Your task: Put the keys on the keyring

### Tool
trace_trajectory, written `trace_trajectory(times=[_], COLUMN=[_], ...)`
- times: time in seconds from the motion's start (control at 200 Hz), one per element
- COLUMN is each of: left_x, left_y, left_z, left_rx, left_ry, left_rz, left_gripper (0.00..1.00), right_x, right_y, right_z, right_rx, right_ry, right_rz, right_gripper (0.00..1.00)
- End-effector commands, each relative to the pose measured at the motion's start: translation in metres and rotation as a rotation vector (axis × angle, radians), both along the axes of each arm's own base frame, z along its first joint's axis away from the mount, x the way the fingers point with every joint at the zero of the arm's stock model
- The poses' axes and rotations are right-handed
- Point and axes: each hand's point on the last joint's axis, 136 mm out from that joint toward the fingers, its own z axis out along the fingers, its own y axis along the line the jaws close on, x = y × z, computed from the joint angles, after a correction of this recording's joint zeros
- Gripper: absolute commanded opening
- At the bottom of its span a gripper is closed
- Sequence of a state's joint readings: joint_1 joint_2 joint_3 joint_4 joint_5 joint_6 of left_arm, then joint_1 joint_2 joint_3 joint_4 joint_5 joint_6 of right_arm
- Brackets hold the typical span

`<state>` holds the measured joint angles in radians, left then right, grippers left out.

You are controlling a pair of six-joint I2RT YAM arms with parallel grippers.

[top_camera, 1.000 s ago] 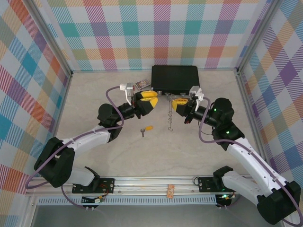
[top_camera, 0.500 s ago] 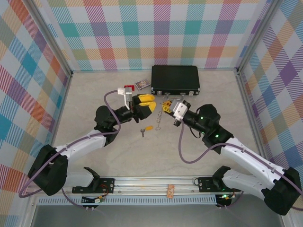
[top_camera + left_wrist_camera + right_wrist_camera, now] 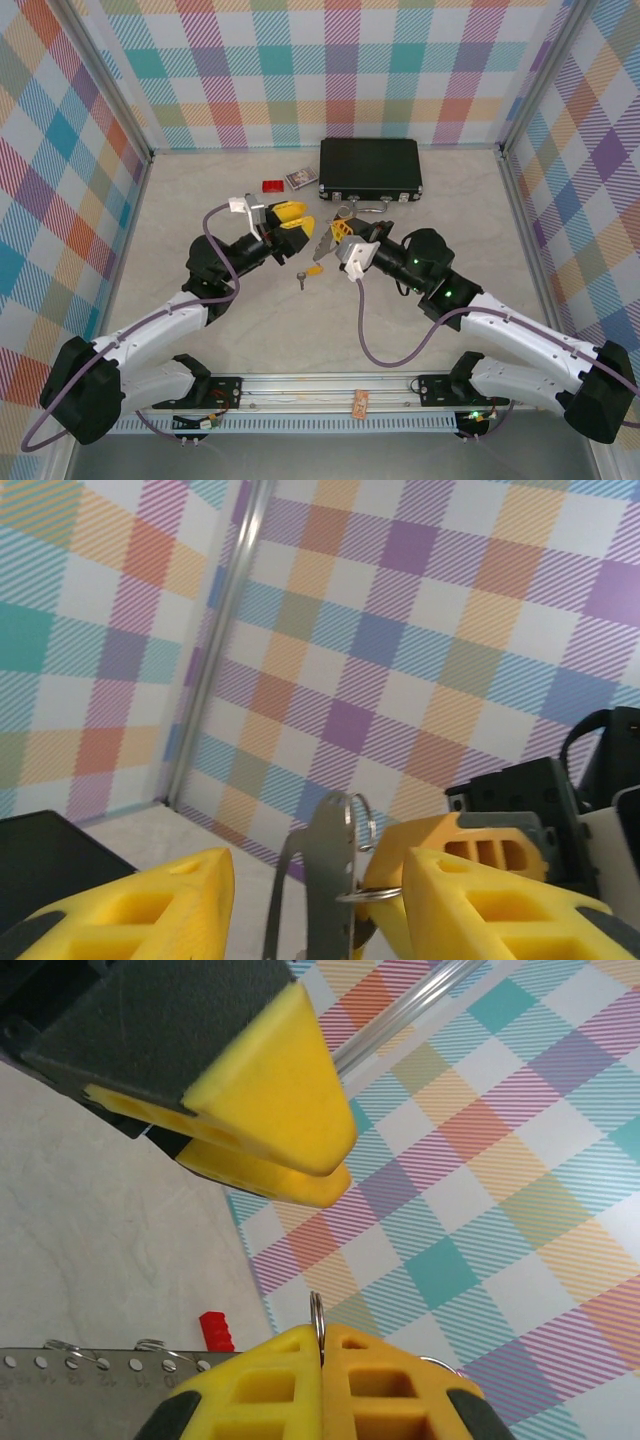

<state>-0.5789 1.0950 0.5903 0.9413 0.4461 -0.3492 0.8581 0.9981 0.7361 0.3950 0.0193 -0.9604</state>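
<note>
My right gripper point(image 3: 343, 232) point(image 3: 322, 1345) is shut on a thin wire ring of the keyring point(image 3: 322, 245), held above the table. The keyring's flat grey strip point(image 3: 330, 880) with small rings is in front of the yellow fingers of my left gripper point(image 3: 296, 217) point(image 3: 320, 880), which is open and apart from it. The strip's holed end point(image 3: 90, 1372) also shows beside my right fingers. The keys lie on the table below both grippers: one with a yellow-orange head point(image 3: 315, 269) and a plain silver one point(image 3: 299, 282).
A black case point(image 3: 370, 167) stands at the back, its silver handle facing the grippers. A small red block point(image 3: 271, 186) point(image 3: 215, 1330) and a small card point(image 3: 300, 178) lie left of the case. Checked walls enclose the table on three sides.
Both grippers have moved left. The right gripper carried the keyring left and brought it in front of the open left fingers. The keys stayed put.
</note>
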Motion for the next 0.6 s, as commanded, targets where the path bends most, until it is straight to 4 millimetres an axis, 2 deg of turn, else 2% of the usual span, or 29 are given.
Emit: trace_trajectory(times=[0.0, 0.365, 0.595], left_x=[0.008, 0.01, 0.006], left_y=[0.01, 0.012, 0.012], left_z=[-0.002, -0.002, 0.005], left_rx=[0.008, 0.023, 0.02], left_ry=[-0.015, -0.027, -0.045], left_rz=[0.079, 0.098, 0.084], left_gripper=[0.48, 0.48, 0.48], right_x=[-0.003, -0.009, -0.012], right_y=[-0.003, -0.003, -0.008], right_z=[0.018, 0.016, 0.03], right_rx=[0.031, 0.037, 0.147], right_ry=[-0.09, -0.112, 0.073], right_rz=[-0.01, 0.001, 0.022], right_gripper=[0.0, 0.0, 0.0])
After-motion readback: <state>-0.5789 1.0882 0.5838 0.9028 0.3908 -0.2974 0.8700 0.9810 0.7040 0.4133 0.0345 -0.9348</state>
